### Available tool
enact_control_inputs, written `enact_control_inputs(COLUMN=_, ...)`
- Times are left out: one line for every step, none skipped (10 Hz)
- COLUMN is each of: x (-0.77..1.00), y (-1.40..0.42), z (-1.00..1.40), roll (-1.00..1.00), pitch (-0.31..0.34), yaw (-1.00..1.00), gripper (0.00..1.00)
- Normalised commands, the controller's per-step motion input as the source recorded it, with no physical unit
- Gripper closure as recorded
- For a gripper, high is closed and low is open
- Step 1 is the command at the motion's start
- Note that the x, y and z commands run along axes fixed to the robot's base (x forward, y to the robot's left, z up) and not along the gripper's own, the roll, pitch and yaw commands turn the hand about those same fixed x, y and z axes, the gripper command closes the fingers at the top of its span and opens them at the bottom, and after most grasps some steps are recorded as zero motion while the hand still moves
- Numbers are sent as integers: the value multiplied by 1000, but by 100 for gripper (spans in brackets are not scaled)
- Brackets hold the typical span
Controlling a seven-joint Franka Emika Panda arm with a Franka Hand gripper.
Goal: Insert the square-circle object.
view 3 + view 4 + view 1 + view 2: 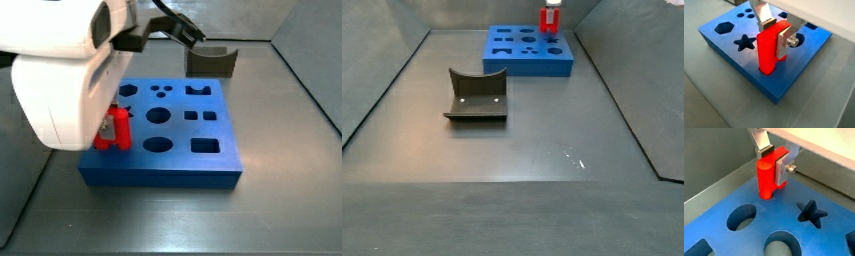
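My gripper (775,34) is shut on the square-circle object (767,50), an upright red piece that is round on one side and squared on the other. Both wrist views show it held between the silver fingers (781,168). Its lower end meets the top of the blue board (794,70) near one edge; I cannot tell whether it sits in a hole. The board has star, hexagon, round and square holes. In a side view the piece (115,130) stands at the board's left edge (160,178), half hidden by the white arm. In a side view it (551,20) stands at the far board (529,68).
A dark fixture (476,97) with a curved top stands on the grey floor, apart from the board; it also shows behind the board in a side view (210,60). Grey walls enclose the floor. The star hole (811,212) lies beside the piece.
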Motion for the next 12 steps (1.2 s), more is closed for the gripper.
enact_control_inputs(x=194, y=-186, z=-1000, roll=24, pitch=-6, yaw=-31, gripper=100)
enact_control_inputs(x=174, y=-151, z=-1000, roll=20, pitch=-4, yaw=0, gripper=100)
enact_control_inputs(x=194, y=0, z=-1000, roll=60, pitch=-11, yaw=0, gripper=100)
enact_control_inputs(x=334, y=6, z=-811, roll=137, pitch=-119, yaw=0, gripper=100)
enact_control_inputs(x=74, y=0, z=-571, roll=167, pitch=-259, yaw=0, gripper=100)
enact_control_inputs(x=26, y=0, z=-523, roll=176, pitch=-286, yaw=0, gripper=100)
enact_control_inputs(x=29, y=-9, z=-569, roll=147, pitch=-287, yaw=-40, gripper=100)
enact_control_inputs(x=0, y=-23, z=-420, roll=164, pitch=-360, yaw=-34, gripper=100)
enact_control_inputs(x=0, y=0, z=-440, roll=171, pitch=-349, yaw=0, gripper=100)
enact_control_inputs(x=-211, y=-29, z=-763, roll=86, pitch=-269, yaw=0, gripper=100)
enact_control_inputs(x=-400, y=-49, z=-1000, roll=14, pitch=-144, yaw=20, gripper=100)
enact_control_inputs(x=-460, y=0, z=-1000, roll=0, pitch=-57, yaw=66, gripper=100)
